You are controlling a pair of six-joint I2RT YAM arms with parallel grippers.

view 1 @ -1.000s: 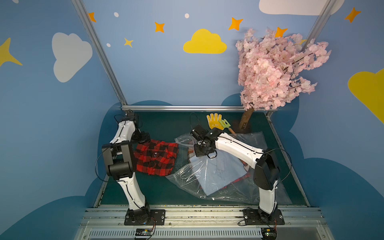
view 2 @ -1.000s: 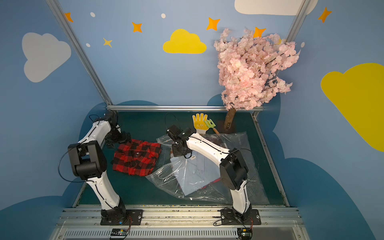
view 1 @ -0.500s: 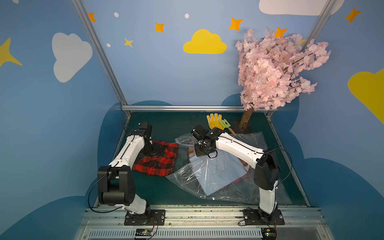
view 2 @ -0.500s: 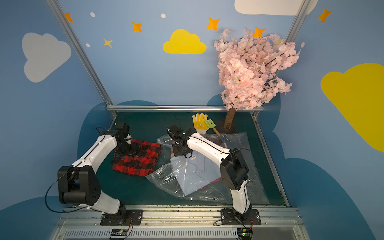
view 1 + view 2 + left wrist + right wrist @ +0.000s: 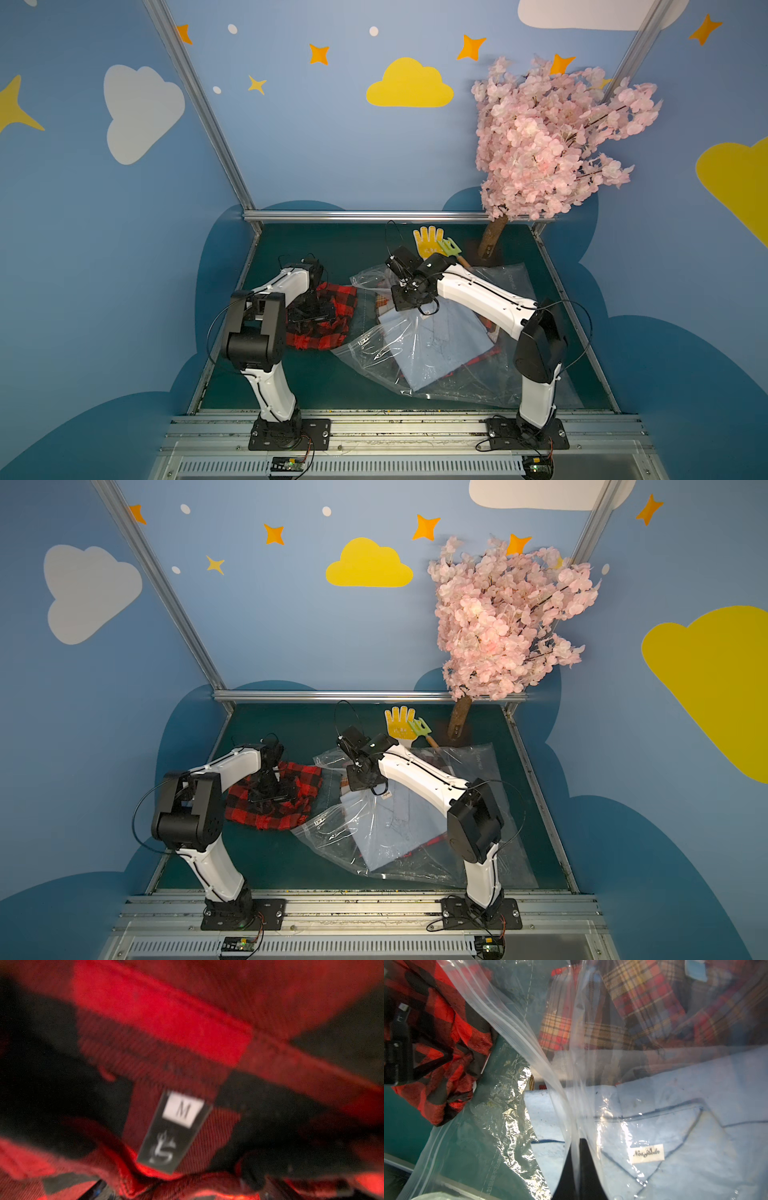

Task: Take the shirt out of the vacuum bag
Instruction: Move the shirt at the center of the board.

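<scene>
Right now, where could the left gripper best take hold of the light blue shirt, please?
Probably its edge at the vacuum bag's mouth, which the right gripper holds lifted, the left gripper sliding in low from the red plaid shirt's side: the light blue shirt lies flat, otherwise under film.

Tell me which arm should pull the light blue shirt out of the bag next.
Left. The left hand is open over the red plaid shirt, already outside the vacuum bag, so likely free. The right hand is shut on the bag's film above the light blue shirt.
</scene>
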